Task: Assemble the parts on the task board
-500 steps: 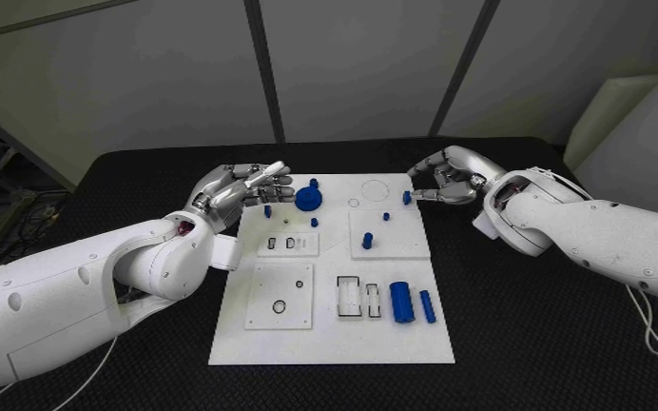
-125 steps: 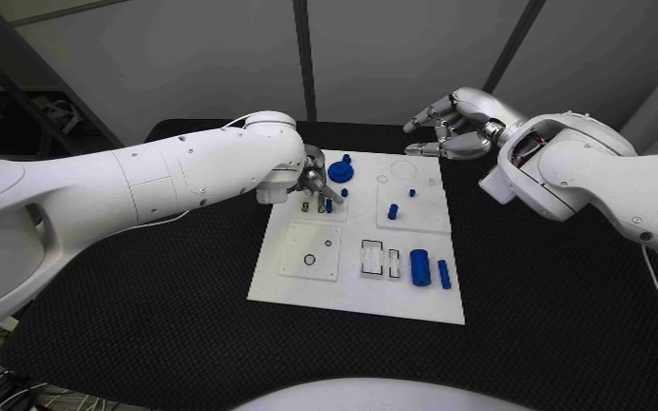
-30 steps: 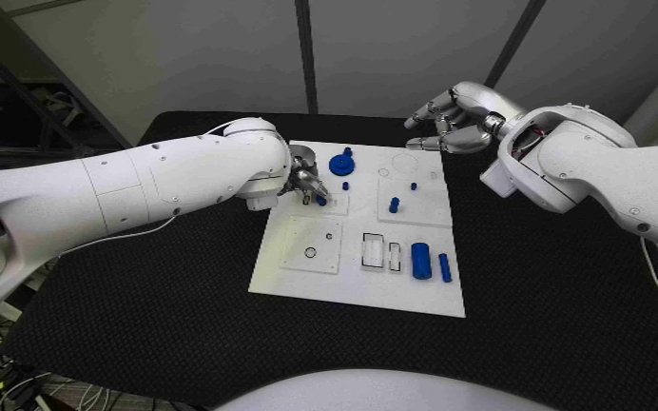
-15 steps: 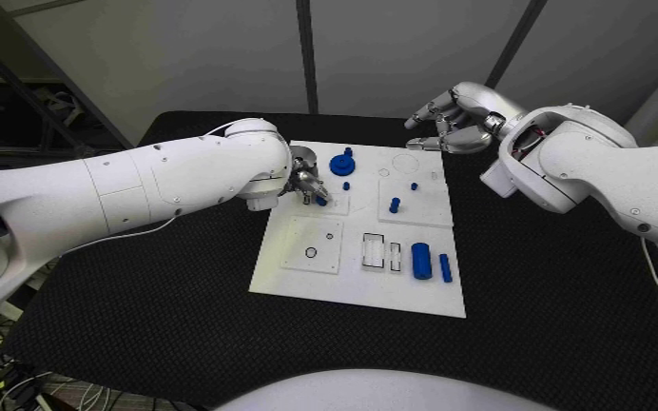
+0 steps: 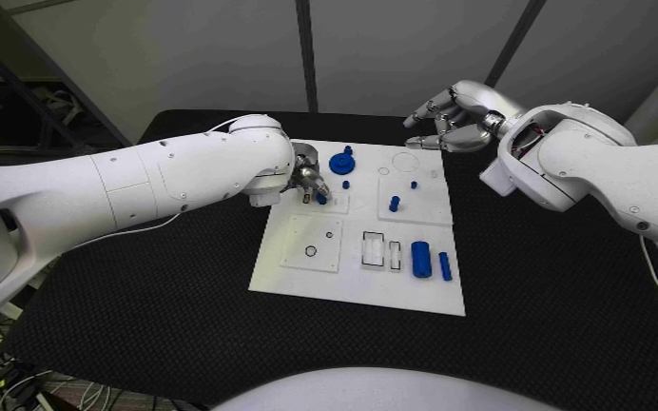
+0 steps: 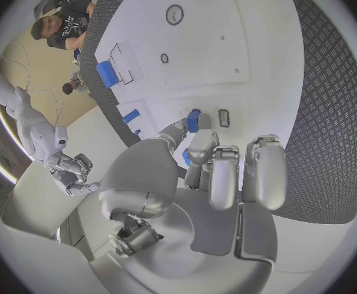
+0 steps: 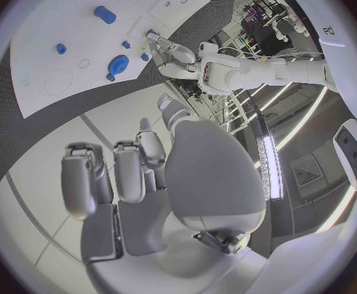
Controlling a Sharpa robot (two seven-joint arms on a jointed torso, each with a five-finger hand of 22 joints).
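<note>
Parts stand scattered across the task board (image 5: 359,283) mid-table; the left hand (image 5: 304,184) pinches a small blue peg (image 6: 194,120) over its far-left plate, while the right hand (image 5: 455,128) hovers off the far-right corner, curled, empty. Plenty left, I'd judge: cylinder (image 5: 421,260) and bar (image 5: 444,266) lie loose.

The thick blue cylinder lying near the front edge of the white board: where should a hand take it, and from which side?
Grip the thick blue cylinder at mid-length, from above, fingers across its round sides. It lies flat, with a slim blue rod close beside it.
</note>
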